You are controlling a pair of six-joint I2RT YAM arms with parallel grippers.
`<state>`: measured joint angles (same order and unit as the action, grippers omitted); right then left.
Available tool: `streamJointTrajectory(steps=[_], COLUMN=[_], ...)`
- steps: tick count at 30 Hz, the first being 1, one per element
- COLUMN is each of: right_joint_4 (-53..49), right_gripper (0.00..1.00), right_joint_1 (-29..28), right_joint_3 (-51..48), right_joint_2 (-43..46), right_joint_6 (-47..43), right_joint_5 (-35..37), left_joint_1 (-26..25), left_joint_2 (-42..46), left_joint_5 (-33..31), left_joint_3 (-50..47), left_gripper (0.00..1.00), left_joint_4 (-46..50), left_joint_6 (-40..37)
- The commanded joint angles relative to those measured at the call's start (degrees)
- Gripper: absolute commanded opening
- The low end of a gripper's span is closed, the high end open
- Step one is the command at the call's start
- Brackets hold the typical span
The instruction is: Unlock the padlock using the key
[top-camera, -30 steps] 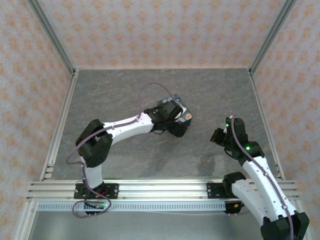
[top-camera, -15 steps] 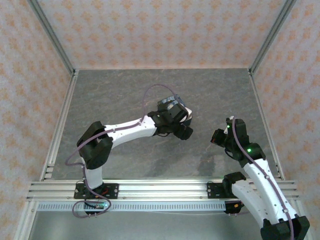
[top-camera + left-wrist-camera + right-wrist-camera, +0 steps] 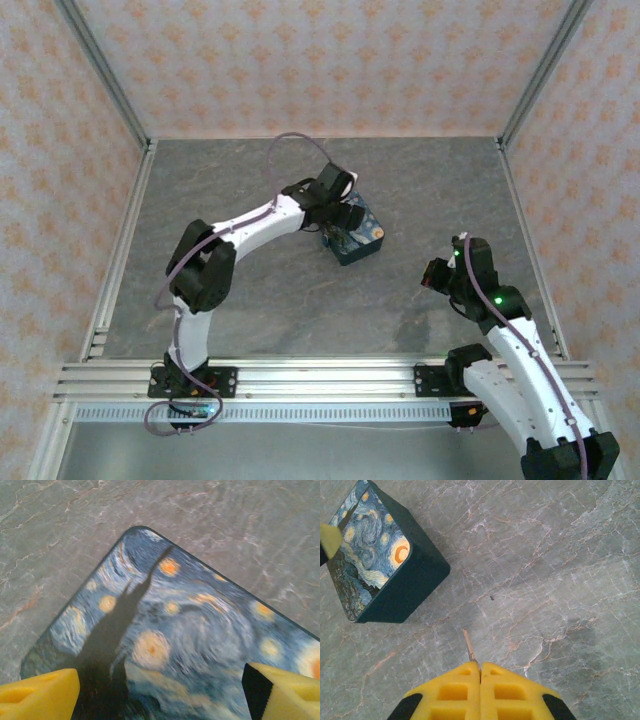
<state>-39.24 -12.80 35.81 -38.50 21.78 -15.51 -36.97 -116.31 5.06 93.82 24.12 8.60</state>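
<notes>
My right gripper (image 3: 480,666) is shut on the key (image 3: 468,644), whose thin blade sticks out past the fingertips over the bare table. In the top view the right gripper (image 3: 432,275) hangs to the right of the dark blue starry-night tin (image 3: 357,238), well apart from it. My left gripper (image 3: 160,692) stands open just above the tin's painted lid (image 3: 200,625), one yellow finger (image 3: 40,697) at each side, with nothing held. From above, the left gripper (image 3: 340,213) reaches over the tin's far left corner. The padlock is hidden.
The tin (image 3: 375,560) sits turned cornerwise near the middle of the grey marbled table (image 3: 250,290). Metal frame posts and patterned walls bound the table on three sides. An aluminium rail (image 3: 320,378) runs along the near edge.
The left arm has swung from the tin's middle up and back to its far edge, uncovering the tin. The right arm has barely moved.
</notes>
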Motion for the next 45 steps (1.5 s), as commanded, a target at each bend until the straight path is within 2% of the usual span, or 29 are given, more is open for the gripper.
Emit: streamJointTrajectory(steps=[1, 8, 18, 23, 27, 33, 39, 45], right_joint_4=[-1.14, -1.20, 3.35, 7.53, 11.93, 21.18, 32.46, 44.02], right_gripper=[0.00, 0.00, 0.00, 0.00, 0.00, 0.00, 0.00, 0.00], right_joint_1=[0.25, 0.31, 0.31, 0.23, 0.20, -0.75, -2.60, -4.71], right_joint_3=[1.14, 1.10, -0.89, -1.83, -3.00, -4.00, -2.56, 0.85], right_joint_2=[0.27, 0.05, -2.56, -4.40, -5.76, -9.15, -17.03, -27.50], right_joint_6=[-0.69, -0.81, -0.08, 1.22, 2.70, 5.14, 9.24, 12.81], right_joint_5=[-0.32, -0.70, -6.23, -10.27, -13.30, -16.53, -18.70, -20.60], left_joint_1=[0.41, 0.94, 0.97, 0.94, 0.72, 0.48, 0.49, 0.48], left_joint_2=[-2.68, -5.25, 1.72, 6.56, 9.85, 10.89, 16.69, 25.99], left_joint_5=[-0.88, -1.76, -3.62, -2.41, 1.23, 1.17, 1.54, 1.98], left_joint_3=[4.69, 5.51, -6.11, -13.48, -17.80, -17.60, -17.92, -26.37], left_gripper=[0.86, 0.86, 0.86, 0.86, 0.86, 0.86, 0.88, 0.90], left_joint_4=[3.40, 4.14, 2.43, 0.17, -2.98, -3.22, -5.01, -10.51], left_joint_6=[-2.33, -1.95, 0.83, 3.96, 6.59, 6.79, 7.03, 9.43])
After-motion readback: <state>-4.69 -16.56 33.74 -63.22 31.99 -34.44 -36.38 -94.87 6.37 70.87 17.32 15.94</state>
